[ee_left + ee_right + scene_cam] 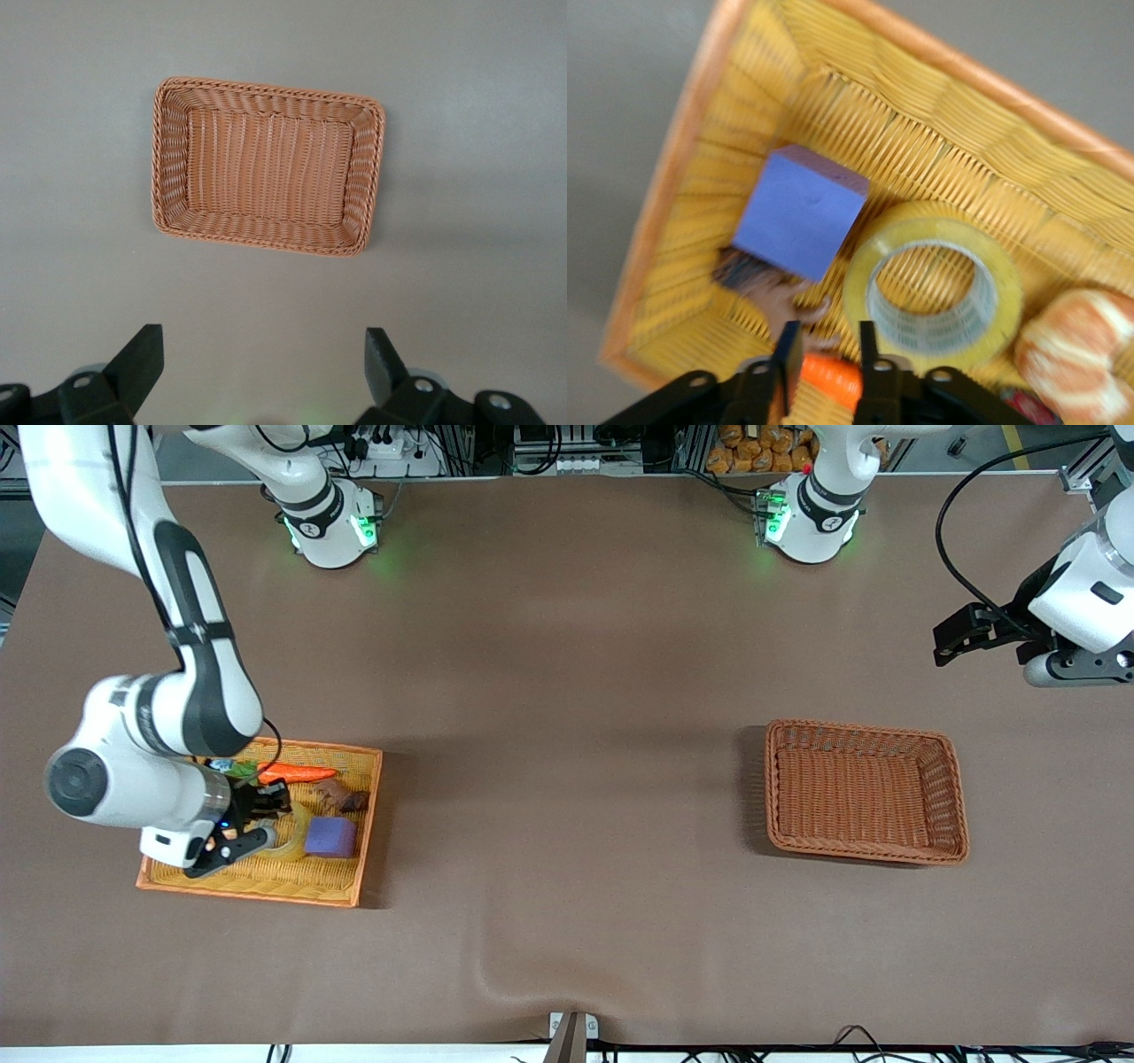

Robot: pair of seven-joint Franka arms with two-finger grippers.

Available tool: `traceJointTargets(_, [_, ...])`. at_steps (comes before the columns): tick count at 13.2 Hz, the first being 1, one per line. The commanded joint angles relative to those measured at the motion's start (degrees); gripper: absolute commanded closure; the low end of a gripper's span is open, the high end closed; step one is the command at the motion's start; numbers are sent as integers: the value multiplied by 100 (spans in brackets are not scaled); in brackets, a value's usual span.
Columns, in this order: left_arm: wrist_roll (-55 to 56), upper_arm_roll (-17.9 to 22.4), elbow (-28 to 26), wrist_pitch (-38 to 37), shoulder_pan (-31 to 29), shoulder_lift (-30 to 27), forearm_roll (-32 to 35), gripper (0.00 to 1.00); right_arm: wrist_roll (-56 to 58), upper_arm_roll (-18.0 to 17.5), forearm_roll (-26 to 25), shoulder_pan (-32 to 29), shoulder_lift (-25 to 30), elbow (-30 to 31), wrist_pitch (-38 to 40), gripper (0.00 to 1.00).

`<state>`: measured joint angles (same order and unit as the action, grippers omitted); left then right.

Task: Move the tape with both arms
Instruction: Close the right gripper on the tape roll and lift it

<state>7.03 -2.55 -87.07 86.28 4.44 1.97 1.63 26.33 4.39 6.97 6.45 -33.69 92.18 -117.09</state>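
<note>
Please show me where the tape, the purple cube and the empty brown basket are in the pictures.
tape (859, 285): right wrist view, on its yellowish outer band.
purple cube (799, 212): right wrist view, on its broad flat face.
brown basket (864, 790): front view, on its bare woven floor.

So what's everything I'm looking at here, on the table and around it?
Yellow woven tray with orange rim: one, toward the right arm's end of the table.
Yellowish translucent tape roll: one, lying flat in the tray, beside the cube.
Purple cube: one, in the tray.
Orange carrot-shaped item: one, in the tray.
Brown item: one, in the tray; what it is cannot be told.
Orange-and-white round item: one, in the tray beside the tape.
Brown wicker basket: one, toward the left arm's end, nothing in it.
Brown table: one.
Right gripper: black, low over the tray, fingers close together.
Left gripper: black, open, high over the table, waiting.
</note>
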Motion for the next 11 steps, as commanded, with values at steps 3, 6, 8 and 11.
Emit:
traceJointTargets(3, [35,35,103,143,13,146,-84,0,13,-17,-11,-30,-401,11,-305,40])
traceJointTargets(6, [35,36,103,231,-5,190,-84,0,13,-17,-11,-39,-419,116,-437,43])
traceJointTargets(8, [35,36,103,293,-13,190,-93,0,30,-17,-12,-30,-419,300,-699,78])
traceJointTargets(11, [35,36,103,293,22,199,-75,0,144,-26,-11,-56,-419,310,-701,100])
